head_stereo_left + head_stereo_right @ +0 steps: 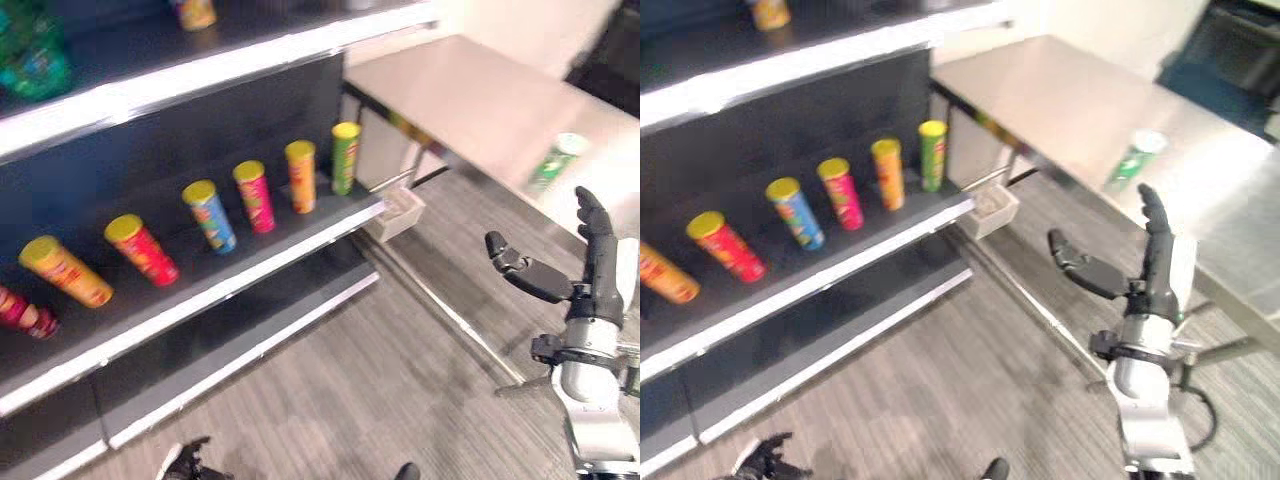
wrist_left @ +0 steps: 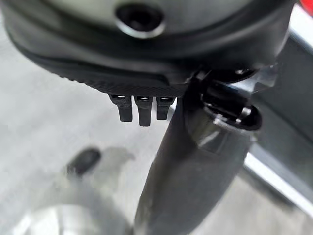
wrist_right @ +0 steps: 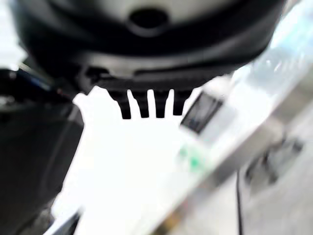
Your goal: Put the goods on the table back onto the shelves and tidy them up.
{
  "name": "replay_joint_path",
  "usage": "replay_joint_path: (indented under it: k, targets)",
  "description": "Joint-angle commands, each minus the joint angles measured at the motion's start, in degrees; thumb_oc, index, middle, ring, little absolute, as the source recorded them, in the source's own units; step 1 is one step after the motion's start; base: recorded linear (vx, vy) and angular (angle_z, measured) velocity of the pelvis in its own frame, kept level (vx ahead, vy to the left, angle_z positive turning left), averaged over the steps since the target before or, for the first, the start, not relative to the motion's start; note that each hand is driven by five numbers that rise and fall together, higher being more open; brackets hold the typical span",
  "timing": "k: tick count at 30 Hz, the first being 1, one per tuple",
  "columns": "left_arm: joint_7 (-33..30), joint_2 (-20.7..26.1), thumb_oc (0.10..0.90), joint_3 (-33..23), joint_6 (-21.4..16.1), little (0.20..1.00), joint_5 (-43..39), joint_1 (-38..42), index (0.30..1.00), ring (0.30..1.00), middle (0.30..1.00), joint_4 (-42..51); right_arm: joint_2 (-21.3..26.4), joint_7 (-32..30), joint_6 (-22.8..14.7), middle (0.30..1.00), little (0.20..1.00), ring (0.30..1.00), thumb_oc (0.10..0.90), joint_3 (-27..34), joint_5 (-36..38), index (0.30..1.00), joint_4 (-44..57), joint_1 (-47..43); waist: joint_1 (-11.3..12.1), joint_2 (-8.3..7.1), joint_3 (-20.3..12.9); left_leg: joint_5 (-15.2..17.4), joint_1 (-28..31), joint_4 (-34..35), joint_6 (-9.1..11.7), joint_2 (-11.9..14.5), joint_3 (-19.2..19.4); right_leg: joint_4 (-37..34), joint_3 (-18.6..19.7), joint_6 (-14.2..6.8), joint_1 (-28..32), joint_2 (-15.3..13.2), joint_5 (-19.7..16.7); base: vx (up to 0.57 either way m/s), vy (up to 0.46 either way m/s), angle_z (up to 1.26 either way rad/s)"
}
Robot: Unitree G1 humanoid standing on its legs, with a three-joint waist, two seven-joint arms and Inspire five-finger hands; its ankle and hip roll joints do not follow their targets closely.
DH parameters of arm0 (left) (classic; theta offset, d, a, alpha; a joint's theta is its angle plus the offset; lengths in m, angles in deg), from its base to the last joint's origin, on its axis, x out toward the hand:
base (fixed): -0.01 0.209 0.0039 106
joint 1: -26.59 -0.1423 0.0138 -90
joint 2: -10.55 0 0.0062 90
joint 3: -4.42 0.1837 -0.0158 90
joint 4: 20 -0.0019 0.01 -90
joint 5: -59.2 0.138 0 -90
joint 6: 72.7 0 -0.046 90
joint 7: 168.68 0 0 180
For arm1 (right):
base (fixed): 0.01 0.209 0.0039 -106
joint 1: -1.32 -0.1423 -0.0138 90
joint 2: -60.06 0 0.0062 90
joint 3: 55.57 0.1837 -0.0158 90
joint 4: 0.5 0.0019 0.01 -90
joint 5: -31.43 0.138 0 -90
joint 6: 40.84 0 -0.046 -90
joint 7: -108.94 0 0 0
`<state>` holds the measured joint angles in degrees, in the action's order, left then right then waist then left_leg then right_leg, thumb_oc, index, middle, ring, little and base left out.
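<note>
Now my right robot hand (image 1: pixel 1140 262) hovers open, green can (image 1: pixel 1132 159) standing at its twelve o'clock on the worktop (image 1: pixel 1070 95).

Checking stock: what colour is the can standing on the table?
Green can with white, best in left eye view.

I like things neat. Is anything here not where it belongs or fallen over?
Yes. One green can sits alone on the table instead of on the shelf with the row of cans. The right hand hovers near the table with straight fingers, holding nothing.
</note>
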<state>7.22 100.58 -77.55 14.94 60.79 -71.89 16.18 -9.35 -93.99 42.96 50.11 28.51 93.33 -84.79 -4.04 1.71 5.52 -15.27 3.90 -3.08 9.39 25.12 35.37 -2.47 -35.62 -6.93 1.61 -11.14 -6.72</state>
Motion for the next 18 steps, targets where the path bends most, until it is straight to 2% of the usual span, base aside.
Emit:
replay_joint_path:
  k: [1,2,3,4,5,6,7,9,11,12,14,15,18]
  targets:
    - [-0.28,5.67,0.8,-0.33,-2.86,0.9,-1.53,5.48,0.9,0.9,0.9,3.15,1.67,-3.73,-5.9,0.9,0.9,0.9,0.8,6.69,1.28,0.9,6.36,-7.06,2.1,-3.63,1.92,-0.15,-1.48,-8.51,4.6,5.36,-5.46,-2.19,6.74,-1.11,2.34,2.23,6.5,0.14,-0.524,-0.38]
    - [-0.5,5.58,0.8,-0.17,-2.97,0.9,-1.61,5.61,0.9,0.9,0.9,3.33,2.43,-3.82,-5.76,0.9,0.9,0.9,0.8,6.17,1.48,0.9,5.67,-7.74,2.71,-3.68,2.53,0.44,-3.07,-11.11,3.72,4.62,-8.53,-2.38,8.08,-0.07,2.52,3.44,7.64,0.05,-0.361,-0.7]
    - [-0.56,5.48,0.8,-0.35,-3.18,0.9,-2.0,5.56,0.9,0.9,0.9,4.04,2.77,-3.44,-5.73,0.9,0.9,0.9,0.8,5.33,1.72,0.9,5.54,-8.38,3.54,-4.08,3.03,3.29,-4.95,-12.43,2.14,1.83,-12.6,-2.52,9.5,0.46,2.4,3.96,8.17,0.02,-0.227,-0.79]
    - [-0.54,5.52,0.8,-0.47,-3.12,0.9,-2.04,5.54,0.9,0.9,0.9,4.16,2.82,-3.43,-5.76,0.9,0.9,0.9,0.8,5.19,1.77,0.9,5.35,-8.66,2.99,-4.16,2.93,4.17,-6.06,-13.69,1.73,1.74,-13.31,-2.44,9.1,0.34,2.24,3.66,8.28,0.09,-0.22,-1.01]
    - [-0.36,4.66,0.8,-0.46,-3.55,0.9,-2.83,4.76,0.9,0.9,0.9,4.95,3.55,-2.4,-5.97,0.9,0.9,0.9,0.8,3.5,2.1,0.9,5.01,-10.09,4.81,-5.28,3.43,14.08,-9.29,-12.4,-2.23,-7.35,-20.93,-2.53,12.65,0.68,2.5,4.22,8.75,0.06,-0.139,-0.91]
    - [-0.26,4.27,0.8,-0.32,-3.6,0.9,-2.99,4.71,0.9,0.9,0.9,4.8,3.81,-2.21,-6.0,0.9,0.9,0.9,0.8,3.3,2.24,0.9,4.86,-10.97,5.31,-5.71,3.61,15.81,-10.05,-10.74,-4.11,-10.81,-21.14,-2.53,12.51,0.62,2.18,4.02,7.97,0.07,-0.149,-0.79]
    - [-0.27,4.24,0.8,-0.34,-3.61,0.9,-2.99,4.76,0.9,0.9,0.9,4.76,3.84,-2.21,-6.01,0.9,0.9,0.9,0.8,3.27,2.25,0.9,4.8,-11.05,5.32,-5.84,3.6,15.78,-9.92,-10.5,-4.29,-11.08,-20.98,-2.53,12.57,0.48,2.15,3.76,7.94,0.03,-0.013,-0.74]
    - [-0.05,3.53,0.8,0.93,-3.8,0.9,-2.21,4.82,0.9,0.9,0.9,4.79,4.77,-2.66,-6.14,0.9,0.9,0.9,0.8,2.83,1.85,0.9,3.84,-12.62,6.69,-5.43,3.53,15.02,-12.63,-7.06,-5.33,-16.38,-22.61,-2.53,14.01,0.22,2.56,4.58,8.06,0.11,-0.03,-0.81]
    - [0.05,3.31,0.8,1.76,-4.05,0.9,-1.66,4.73,0.9,0.9,0.9,4.63,4.96,-3.43,-6.04,0.9,0.9,0.9,0.8,1.89,1.53,0.9,2.61,-14.19,8.46,-4.72,3.9,11.84,-16.94,-4.13,-5.44,-20.79,-24.81,-2.53,15.6,0.09,3.17,6.07,8.14,0.15,-0.055,-0.34]
    - [-0.04,3.43,0.8,2.4,-4.06,0.9,-1.71,4.79,0.9,0.9,0.9,4.78,5.0,-4.7,-6.08,0.9,0.9,0.9,0.8,-0.06,1.17,0.9,1.74,-17.21,10.47,-3.8,4.48,9.26,-19.72,-0.85,-4.83,-23.45,-27.17,-2.53,17.33,0.04,3.45,7.35,8.47,0.16,-0.031,-0.45]
    - [-0.02,3.34,0.8,2.25,-4.04,0.9,-1.72,4.54,0.9,0.9,0.9,4.89,5.03,-4.73,-6.03,0.9,0.9,0.9,0.8,-0.92,1.18,0.9,1.57,-18.2,10.9,-3.19,4.37,8.17,-19.4,0.47,-4.95,-23.43,-27.47,-2.53,17.98,0.05,3.5,7.95,8.58,0.12,0.015,-0.78]
    - [0.09,3.17,0.8,2.53,-3.84,0.9,-1.11,3.81,0.9,0.9,0.9,4.2,4.94,-4.09,-5.85,0.9,0.9,0.9,0.8,-2.45,1.02,0.9,0.72,-19.47,11.32,-2.59,3.95,7.94,-18.17,1.85,-5.58,-23.83,-28.87,-2.53,19.16,0.28,4.51,8.74,9.37,0.11,0.028,-1.21]
    - [-0.33,2.96,0.8,2.33,-3.39,0.9,-0.63,3.6,0.9,0.9,0.9,1.41,5.12,-2.43,-5.6,0.9,0.9,0.9,0.8,-3.59,1.3,0.9,0.5,-19.49,10.68,-2.68,2.78,7.68,-14.08,4.72,-5.7,-24.08,-28.88,-2.53,19.41,0.22,6.23,8.23,10.05,0.2,0.096,-0.71]
